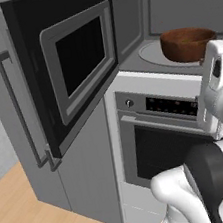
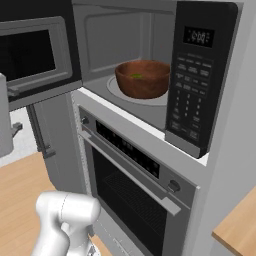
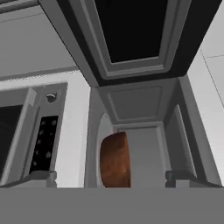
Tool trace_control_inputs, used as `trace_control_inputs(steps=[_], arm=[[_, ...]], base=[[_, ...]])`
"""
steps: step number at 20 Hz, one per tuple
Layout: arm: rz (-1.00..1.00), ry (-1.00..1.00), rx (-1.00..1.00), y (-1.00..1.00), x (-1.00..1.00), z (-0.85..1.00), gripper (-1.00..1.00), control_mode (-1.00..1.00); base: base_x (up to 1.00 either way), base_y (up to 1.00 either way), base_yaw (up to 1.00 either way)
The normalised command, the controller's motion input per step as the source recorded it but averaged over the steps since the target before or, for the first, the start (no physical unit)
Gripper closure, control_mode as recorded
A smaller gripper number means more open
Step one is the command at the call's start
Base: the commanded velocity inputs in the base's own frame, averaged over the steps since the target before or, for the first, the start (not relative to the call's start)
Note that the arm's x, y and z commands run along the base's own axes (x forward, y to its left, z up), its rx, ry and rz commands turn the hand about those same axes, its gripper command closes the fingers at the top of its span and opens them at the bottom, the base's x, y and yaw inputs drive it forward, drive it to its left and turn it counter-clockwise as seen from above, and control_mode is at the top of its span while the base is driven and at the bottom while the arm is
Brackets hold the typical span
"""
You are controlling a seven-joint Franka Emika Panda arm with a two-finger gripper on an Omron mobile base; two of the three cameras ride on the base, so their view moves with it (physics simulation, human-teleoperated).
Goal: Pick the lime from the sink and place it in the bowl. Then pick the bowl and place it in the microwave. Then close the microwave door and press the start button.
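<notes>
From the left base view, the bowl (image 1: 188, 44) sits on the pale turntable (image 1: 151, 57) inside the microwave (image 1: 136, 24), and the microwave door (image 1: 71, 64) hangs wide open to the left, its window facing the room. Below is the oven (image 1: 161, 141) with its control strip.

From the right base view I can look down into the bowl (image 2: 143, 78), and a bit of green, the lime (image 2: 136, 76), lies at its bottom, which the other side hides. The black keypad panel (image 2: 197, 75) also shows here, to the right of the cavity.

My hand view is rolled sideways: the bowl (image 3: 115, 160) rests in the cavity, the open door (image 3: 131, 35) above it. My claw (image 3: 112, 177) stands spread wide, fingertips (image 3: 43, 177) well apart, gripping nothing, back from the bowl.
</notes>
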Motion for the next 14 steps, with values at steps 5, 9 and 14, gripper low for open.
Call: trace_control_inputs(steps=[5,9,14], arm=[[0.0,-0.04,-0.01,1.0,-0.2,-0.16,-1.0,-1.0],[0.0,-0.09,0.0,0.95,-0.22,-0.03,-1.0,-1.0],[-0.02,-0.07,0.0,0.8,-0.16,-0.12,-1.0,-1.0]], base=[[0.0,0.0,0.0],[0.0,0.0,0.0],[0.0,0.0,0.0]])
